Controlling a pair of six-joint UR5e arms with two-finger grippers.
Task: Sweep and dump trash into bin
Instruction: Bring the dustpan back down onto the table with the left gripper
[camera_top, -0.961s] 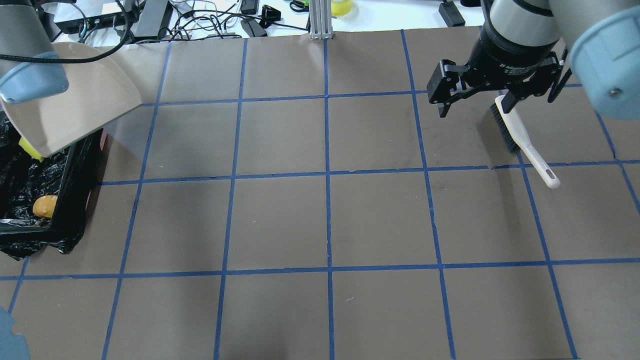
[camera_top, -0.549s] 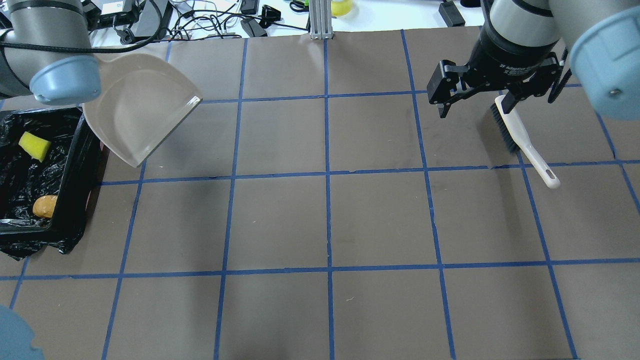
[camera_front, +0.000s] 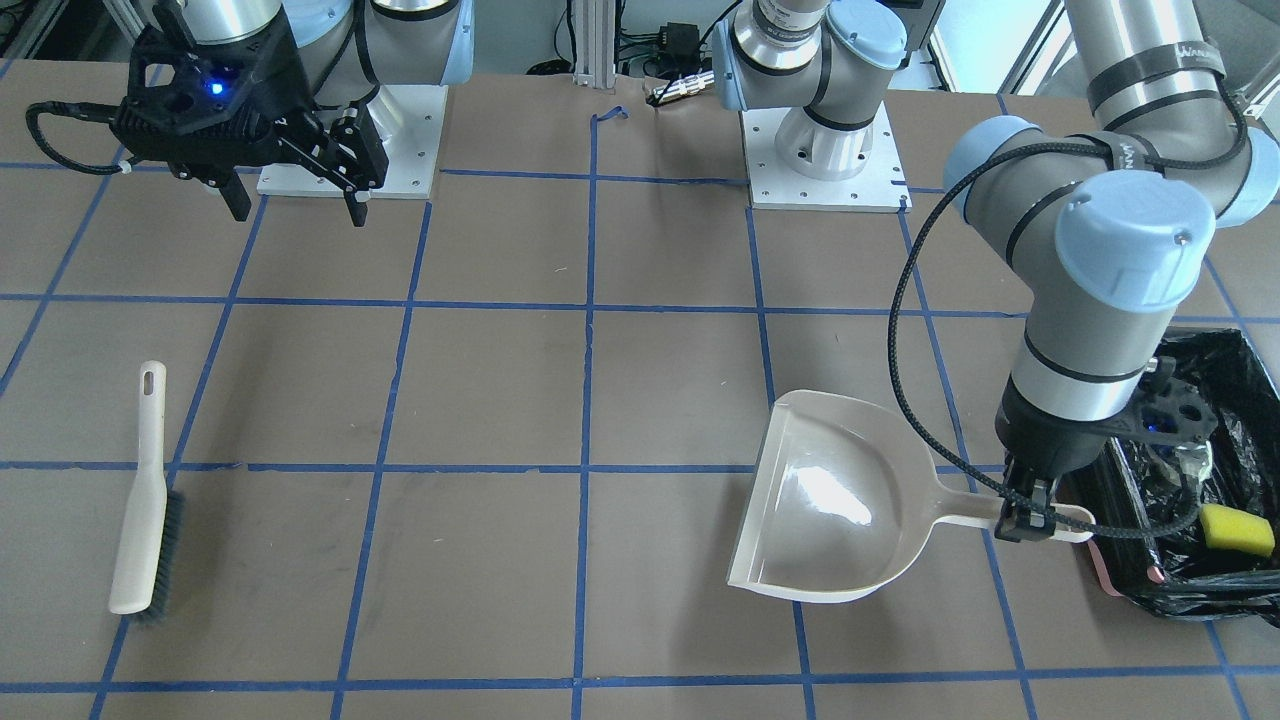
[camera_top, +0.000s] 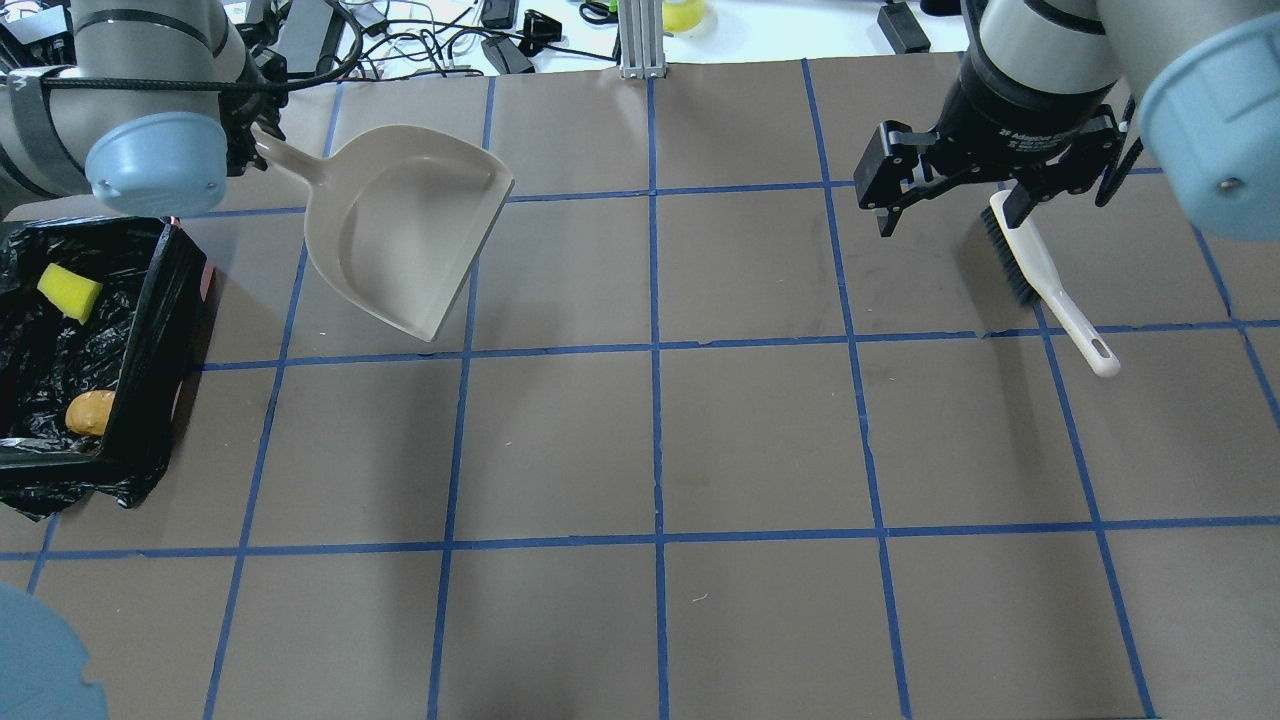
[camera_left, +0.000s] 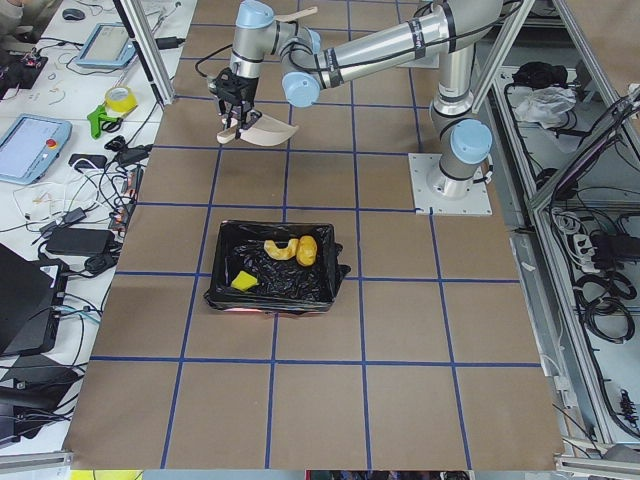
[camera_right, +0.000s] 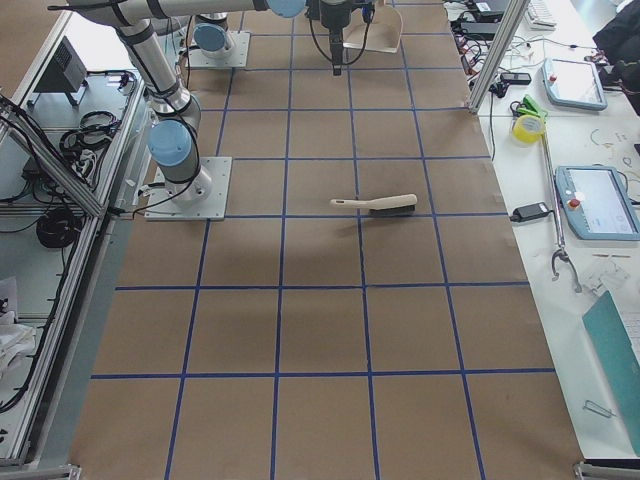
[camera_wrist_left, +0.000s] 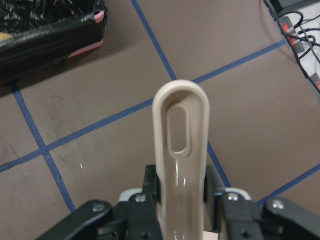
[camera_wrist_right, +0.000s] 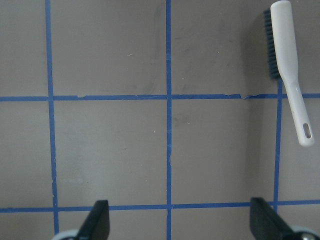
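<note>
All three bits of trash (camera_left: 307, 250) lie in the bin (camera_top: 160, 340). The left hand (camera_front: 1028, 518), the nearer one, squeezes the dustpan (camera_front: 830, 500) by its handle just beside the bin, scoop pointing away. The right hand (camera_top: 948, 212) hangs spread wide near the brush (camera_top: 1040, 270).

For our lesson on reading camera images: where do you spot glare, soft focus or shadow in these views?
Front-facing view: a white glare patch inside the dustpan, glints on the black liner of the bin. Left wrist view: the left gripper at the bottom looks soft, the dustpan's handle loop sharper. Overhead view: a diffuse shadow on the table under the dustpan; the brush is crisp.
</note>
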